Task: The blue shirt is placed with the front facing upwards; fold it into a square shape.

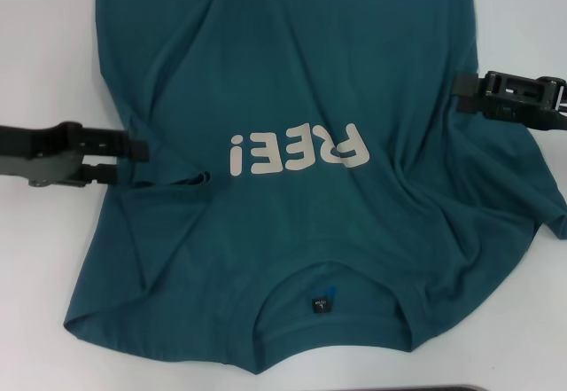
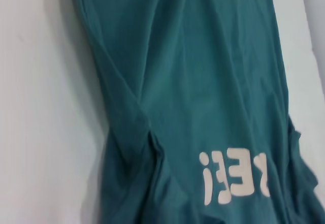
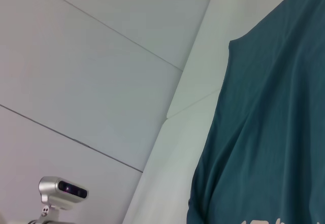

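White tabletop point(image 1: 35, 258) carries the whole job, w/ pale wall panels behind it in the right wrist view. Nearest the robot lies the collar point(image 1: 332, 289) of the blue shirt point(image 1: 292, 72), black label point(image 1: 321, 305) showing inside it; the shirt is spread front up, hem running off the far edge of the head view. Mid-way, pale letters point(image 1: 297, 149) cross the chest.

Left pincer point(image 1: 133, 160) sits at the shirt's left edge, fabric bunching into a pucker point(image 1: 199, 178) just beside its tips; it's open above the cloth, not clamped on it. Right pincer point(image 1: 462, 94) sits at the right edge; whether it's open or closed on cloth can't be told.

Judged step: side fold, approx. edges toward the centre line. To do it well: both sides lifted evenly, low over the cloth, carried inward w/o dragging the body, so the letters stay flat.

In the way: creases across the chest, a slumped right sleeve point(image 1: 532, 196). A small grey camera point(image 3: 63, 188) stands beyond the tabletop, no obstacle.
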Available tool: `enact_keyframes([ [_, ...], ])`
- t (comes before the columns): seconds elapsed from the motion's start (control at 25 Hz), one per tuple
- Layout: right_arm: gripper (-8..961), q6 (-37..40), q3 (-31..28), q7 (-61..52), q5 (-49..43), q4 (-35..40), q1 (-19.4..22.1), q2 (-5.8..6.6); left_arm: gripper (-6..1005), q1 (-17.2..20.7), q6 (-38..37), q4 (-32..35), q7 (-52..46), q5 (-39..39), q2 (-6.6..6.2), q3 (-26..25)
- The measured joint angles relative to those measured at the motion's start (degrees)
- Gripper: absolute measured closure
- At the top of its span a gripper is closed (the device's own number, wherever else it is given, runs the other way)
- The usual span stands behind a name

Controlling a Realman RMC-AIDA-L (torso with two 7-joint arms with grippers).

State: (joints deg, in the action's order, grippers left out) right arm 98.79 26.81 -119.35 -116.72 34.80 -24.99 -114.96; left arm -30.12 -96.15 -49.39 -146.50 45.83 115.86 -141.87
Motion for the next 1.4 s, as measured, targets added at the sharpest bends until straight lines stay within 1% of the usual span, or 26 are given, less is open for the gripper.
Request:
enact_keyframes([
  [0.12, 12, -0.1, 0.0, 0.0, 0.0, 0.0, 0.0, 0.0, 214, 0.4, 0.3, 0.1, 2.9, -0.3, 0.16, 1.0],
  [0.36, 12, -0.1, 0.0, 0.0, 0.0, 0.0, -0.1, 0.08, 214, 0.5, 2.7, 0.2, 3.2, -2.8, 0.67, 2.9],
  [0.56, 12, -0.1, -0.1, 0.0, 0.0, 0.0, 0.1, 0.08, 214, 0.3, 3.7, 0.9, 3.3, -3.1, 1.01, 4.7],
  [0.96, 12, -0.1, -0.1, 0.0, 0.0, 0.0, 0.5, 0.08, 213, 0.0, 3.7, 0.9, 3.9, -3.1, 1.84, 5.8],
  [1.4, 12, 0.1, -0.1, 0.0, 0.0, 0.0, 0.6, 0.08, 213, 0.1, 5.2, -0.5, 5.4, -3.1, 2.02, 6.5],
])
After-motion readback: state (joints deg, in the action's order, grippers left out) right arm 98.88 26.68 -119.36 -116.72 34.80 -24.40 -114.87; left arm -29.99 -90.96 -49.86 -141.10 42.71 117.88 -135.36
